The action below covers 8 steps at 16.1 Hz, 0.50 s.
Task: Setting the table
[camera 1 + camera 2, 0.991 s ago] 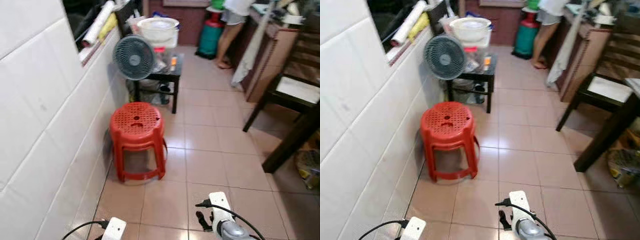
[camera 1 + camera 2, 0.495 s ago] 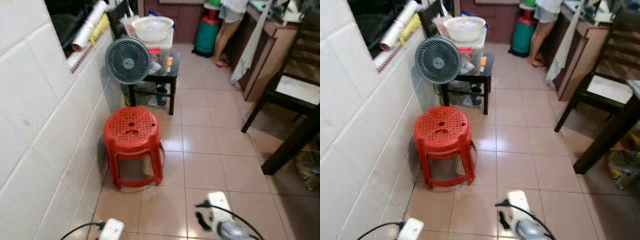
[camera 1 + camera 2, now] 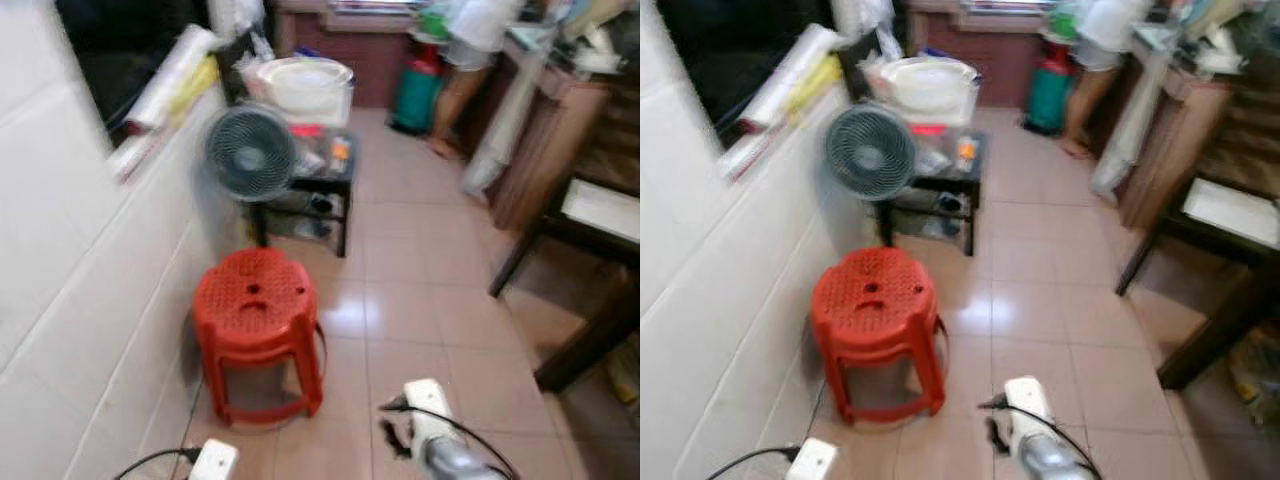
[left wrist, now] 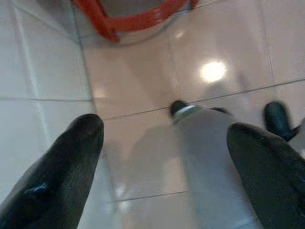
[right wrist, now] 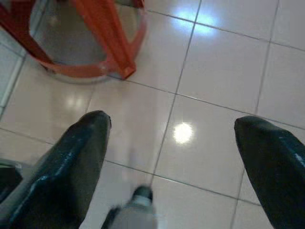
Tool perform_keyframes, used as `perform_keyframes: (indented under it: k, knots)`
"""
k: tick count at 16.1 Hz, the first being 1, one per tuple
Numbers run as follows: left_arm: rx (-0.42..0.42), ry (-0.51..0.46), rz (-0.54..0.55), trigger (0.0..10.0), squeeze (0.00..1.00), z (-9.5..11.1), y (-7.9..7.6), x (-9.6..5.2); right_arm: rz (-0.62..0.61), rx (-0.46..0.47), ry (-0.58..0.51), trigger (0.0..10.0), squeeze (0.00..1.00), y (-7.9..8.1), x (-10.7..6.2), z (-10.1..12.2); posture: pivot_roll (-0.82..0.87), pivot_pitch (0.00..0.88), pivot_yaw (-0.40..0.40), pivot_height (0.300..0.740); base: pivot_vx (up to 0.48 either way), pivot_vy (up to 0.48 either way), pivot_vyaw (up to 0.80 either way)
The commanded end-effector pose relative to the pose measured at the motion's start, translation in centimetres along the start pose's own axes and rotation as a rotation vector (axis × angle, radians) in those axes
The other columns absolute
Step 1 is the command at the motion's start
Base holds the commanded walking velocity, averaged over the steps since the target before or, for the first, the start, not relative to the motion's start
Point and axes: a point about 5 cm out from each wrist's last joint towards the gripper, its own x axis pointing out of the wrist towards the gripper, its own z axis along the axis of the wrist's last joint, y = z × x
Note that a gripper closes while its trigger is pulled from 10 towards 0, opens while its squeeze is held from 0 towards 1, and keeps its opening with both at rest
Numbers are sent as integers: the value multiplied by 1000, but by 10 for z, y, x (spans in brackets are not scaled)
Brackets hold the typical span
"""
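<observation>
A dark wooden table leg [image 3: 590, 345] and a dark chair with a pale seat [image 3: 598, 205] stand at the right of the tiled floor. Both my arms hang low in front of me, the left arm [image 3: 212, 462] near the wall and the right arm [image 3: 432, 425] over the floor. The left gripper [image 4: 164, 131] is open above bare tiles, with nothing between its fingers [image 4: 71, 157]. Held the same way, my right gripper [image 5: 171, 121] is open over the tiles beside the red stool's foot [image 5: 102, 43]. The head views are blurred.
A red plastic stool [image 3: 255, 310] stands by the white tiled wall [image 3: 70, 300]. Behind it are a grey fan [image 3: 250, 152] and a small black table [image 3: 340, 180] with a white basin [image 3: 300, 82]. A person [image 3: 470, 55] and a green gas cylinder [image 3: 415, 92] are at the back.
The whole picture has slid downward and blurred, so the camera has moved. The stool and fan sit lower in view. Both arms hang as before.
</observation>
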Motion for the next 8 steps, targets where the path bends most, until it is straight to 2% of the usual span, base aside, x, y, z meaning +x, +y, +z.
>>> perform_keyframes:
  k: [1, 3, 6, 8]
  knots:
    - [-11, 10, -2, 10000, 0, -1, -5, 0, -31, -5, 13, 10000, 0, -14, -2, -4, -102, 0, -12, 740, 0, 0, 0]
    - [-59, 21, 9, 10000, 0, -3, -4, 0, -22, -45, 10, 10000, 0, -14, -2, -3, -96, 0, -19, 740, 0, 0, 0]
    - [-87, 24, 28, 10000, 0, -6, 0, -1, -11, -53, 13, 10000, 0, -13, -1, 0, -60, 0, -43, 740, 0, 0, 581]
    - [-94, 28, 36, 10000, 0, -8, 1, -1, -7, -59, 10, 10000, 0, -13, 0, 4, -47, 0, -50, 740, 0, 0, 0]
